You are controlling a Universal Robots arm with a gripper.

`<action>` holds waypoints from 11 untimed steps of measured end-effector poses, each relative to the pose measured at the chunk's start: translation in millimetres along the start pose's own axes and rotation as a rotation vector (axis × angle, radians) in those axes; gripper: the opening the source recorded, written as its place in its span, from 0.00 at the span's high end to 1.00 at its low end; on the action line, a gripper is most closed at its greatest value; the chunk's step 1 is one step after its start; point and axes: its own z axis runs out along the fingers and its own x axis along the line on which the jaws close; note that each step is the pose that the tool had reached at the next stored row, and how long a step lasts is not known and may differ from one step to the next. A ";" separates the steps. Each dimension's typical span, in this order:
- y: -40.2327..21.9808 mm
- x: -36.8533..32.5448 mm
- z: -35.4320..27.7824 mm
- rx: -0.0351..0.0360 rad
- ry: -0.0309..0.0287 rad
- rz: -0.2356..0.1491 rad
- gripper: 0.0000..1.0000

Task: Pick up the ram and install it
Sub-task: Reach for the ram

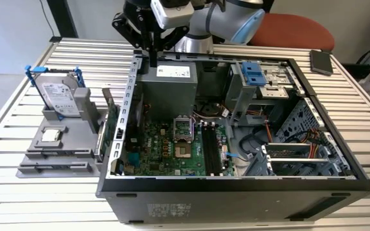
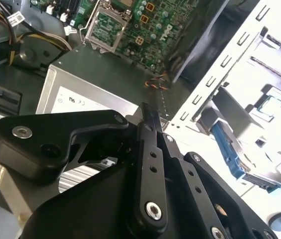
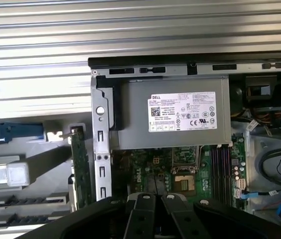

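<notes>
The gripper (image 1: 152, 60) hangs over the far corner of the open computer case (image 1: 236, 192), on the exterior view's left. Its 2 black fingers (image 2: 153, 149) are pressed together, and I can see nothing between them. In the first wrist view the gripper (image 3: 155, 197) points down at the board.

Right under it sits the grey power box (image 1: 169, 91) with a white label. Nearer than that box lies the green board (image 1: 162, 149). On the board are a square socket (image 1: 183, 127) and long dark memory slots (image 1: 209, 147) side by side.

I cannot tell where the ram is. It may sit in 1 of those dark slots, but they are too dark to be sure.

A grey tray (image 1: 31, 169) rests on the metal table (image 1: 18, 207), just beside the case on the exterior view's left. On the tray a hard drive (image 1: 61, 96) with blue side rails stands upright at the far end. A small silver square chip (image 1: 51, 136) lies nearer. A green card (image 1: 112, 126) stands on its edge between the tray and the case wall.
</notes>
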 end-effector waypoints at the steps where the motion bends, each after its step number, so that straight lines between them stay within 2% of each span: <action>1: -0.2 2.6 0.0 0.0000 0.0000 0.000 1.00; 11: -1.7 23.2 -0.5 0.0000 0.0004 0.000 1.00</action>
